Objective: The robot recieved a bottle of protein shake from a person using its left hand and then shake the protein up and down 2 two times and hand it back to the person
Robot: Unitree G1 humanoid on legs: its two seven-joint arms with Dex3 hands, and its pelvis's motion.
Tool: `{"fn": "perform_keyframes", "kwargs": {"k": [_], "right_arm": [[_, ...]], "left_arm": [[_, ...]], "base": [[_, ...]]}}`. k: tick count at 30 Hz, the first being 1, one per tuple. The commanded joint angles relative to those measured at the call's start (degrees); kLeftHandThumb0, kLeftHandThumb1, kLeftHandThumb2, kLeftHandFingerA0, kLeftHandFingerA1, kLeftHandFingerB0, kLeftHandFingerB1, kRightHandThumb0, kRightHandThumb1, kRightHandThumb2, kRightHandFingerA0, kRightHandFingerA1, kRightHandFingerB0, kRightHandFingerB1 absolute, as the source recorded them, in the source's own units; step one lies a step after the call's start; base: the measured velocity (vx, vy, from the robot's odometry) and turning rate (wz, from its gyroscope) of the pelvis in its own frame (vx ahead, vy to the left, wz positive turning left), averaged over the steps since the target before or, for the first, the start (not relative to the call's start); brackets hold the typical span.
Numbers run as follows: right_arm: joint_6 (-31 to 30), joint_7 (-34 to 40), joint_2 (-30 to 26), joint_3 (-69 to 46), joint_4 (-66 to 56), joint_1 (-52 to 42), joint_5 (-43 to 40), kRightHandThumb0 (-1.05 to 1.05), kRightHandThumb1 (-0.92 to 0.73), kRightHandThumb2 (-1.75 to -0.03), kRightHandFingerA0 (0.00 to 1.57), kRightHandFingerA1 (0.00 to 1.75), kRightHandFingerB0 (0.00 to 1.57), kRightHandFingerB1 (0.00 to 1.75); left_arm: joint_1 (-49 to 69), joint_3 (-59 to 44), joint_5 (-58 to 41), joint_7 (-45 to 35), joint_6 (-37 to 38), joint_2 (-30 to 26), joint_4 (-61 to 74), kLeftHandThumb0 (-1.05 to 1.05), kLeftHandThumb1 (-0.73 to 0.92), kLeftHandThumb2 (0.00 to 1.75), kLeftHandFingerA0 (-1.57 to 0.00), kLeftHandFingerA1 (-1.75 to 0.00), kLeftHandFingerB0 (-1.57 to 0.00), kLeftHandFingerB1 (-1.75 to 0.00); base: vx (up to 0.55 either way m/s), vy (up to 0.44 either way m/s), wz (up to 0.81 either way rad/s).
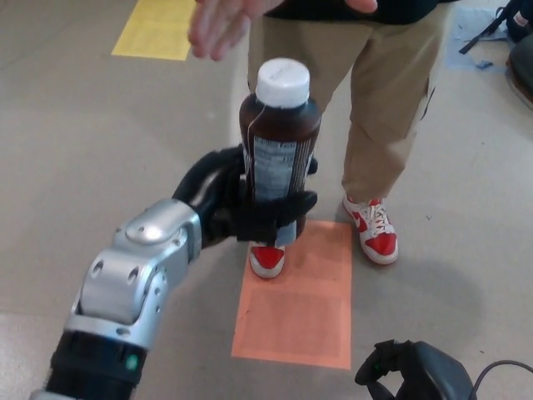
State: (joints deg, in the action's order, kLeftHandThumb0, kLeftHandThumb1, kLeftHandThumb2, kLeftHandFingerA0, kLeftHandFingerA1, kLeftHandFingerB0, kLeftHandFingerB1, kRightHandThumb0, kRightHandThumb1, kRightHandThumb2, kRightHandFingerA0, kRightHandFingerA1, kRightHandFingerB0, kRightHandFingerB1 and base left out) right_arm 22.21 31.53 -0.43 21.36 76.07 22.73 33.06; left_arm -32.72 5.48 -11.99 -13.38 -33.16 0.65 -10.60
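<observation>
Bottle upright in your left hand, person's hand hovering just beyond it.

The protein shake bottle (279,133), dark with a white cap (282,82), stands upright in your left hand (250,204), whose black fingers (283,207) wrap its lower half only. With the grip that low, I judge a hard shake or a tilt could let the top-heavy bottle lever out and drop to the floor (83,150). The person's hand (221,25) is blurred above and left of the cap, not touching; opening too early would lose the bottle. Your right hand (412,375) sits low at near right; I cannot tell its state.
</observation>
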Motion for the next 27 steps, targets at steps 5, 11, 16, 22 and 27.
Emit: {"fn": "perform_keyframes", "kwargs": {"k": [5,11,16,22,27], "right_arm": [[0.18,0.14,-1.21,0.96,0.28,-2.26,0.17,-0.45,-0.47,-1.19,1.03,0.92,0.97,0.72],[0.28,-0.52,-1.05,0.86,0.02,-2.14,-0.33,-0.43,-0.45,-1.19,0.96,0.82,0.96,0.7],[-0.13,-0.28,-1.08,0.9,0.04,-1.49,-0.09,-0.41,-0.42,-1.23,1.03,0.89,0.96,0.72],[-0.6,-0.42,-0.99,0.74,-0.01,-1.16,-0.28,-0.41,-0.41,-1.23,1.05,0.93,0.97,0.72],[-0.45,-0.35,-1.11,0.95,-0.07,-1.41,-0.08,-0.41,-0.46,-1.19,1.06,1.01,0.92,0.82]], "left_arm": [[-4.93,-1.39,0.19,1.88,-3.16,1.38,-1.54,-0.16,0.71,0.9,-0.81,-1.62,-0.7,-1.26],[-9.91,-2.99,-0.26,2.58,-4.98,1.6,-3.16,-0.19,0.68,0.9,-0.88,-1.6,-0.71,-1.27],[-15.4,-3.93,0.51,3.58,-5.65,1.53,-4.63,-0.18,0.73,0.87,-0.84,-1.58,-0.72,-1.24],[-17.39,-4.1,0.39,3.36,-5.79,1.36,-4.56,-0.16,0.73,0.84,-0.82,-1.58,-0.7,-1.23],[-17.34,-4.27,0.36,3.8,-6.49,1.44,-4.15,-0.15,0.78,0.79,-0.8,-1.55,-0.71,-1.16]], "base": [[0.0,0.0,0.0],[0.0,0.0,0.0],[0.0,0.0,0.0],[0.0,0.0,0.0],[0.0,0.0,0.0]]}}
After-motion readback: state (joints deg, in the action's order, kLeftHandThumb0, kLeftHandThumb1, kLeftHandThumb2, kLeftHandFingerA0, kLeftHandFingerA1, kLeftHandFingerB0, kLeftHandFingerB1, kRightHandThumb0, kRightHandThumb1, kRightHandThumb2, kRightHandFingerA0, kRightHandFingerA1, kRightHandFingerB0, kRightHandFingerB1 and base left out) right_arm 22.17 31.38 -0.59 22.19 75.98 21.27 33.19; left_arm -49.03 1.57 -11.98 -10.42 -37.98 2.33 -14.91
